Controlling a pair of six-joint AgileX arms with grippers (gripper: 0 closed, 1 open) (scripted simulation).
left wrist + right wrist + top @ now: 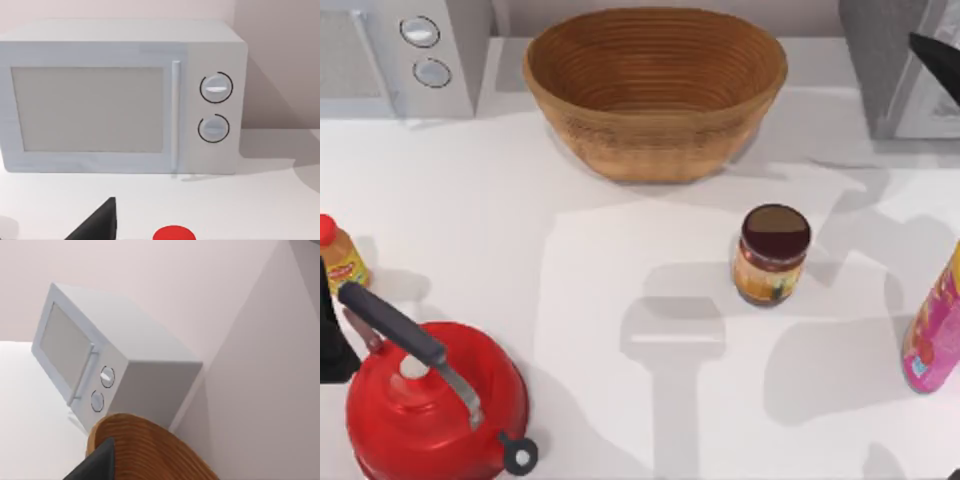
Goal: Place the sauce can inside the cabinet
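Top view: sauce can stands alone, no gripper touching.

Little of my own body is in sight. My left arm is a matte black block with squared edges at the table's left edge. My right arm is a black, tapering, sharp-edged piece at the far right. In each wrist view a flat black wedge with a pointed tip rises, the left gripper and the right gripper, plain and unmarked.
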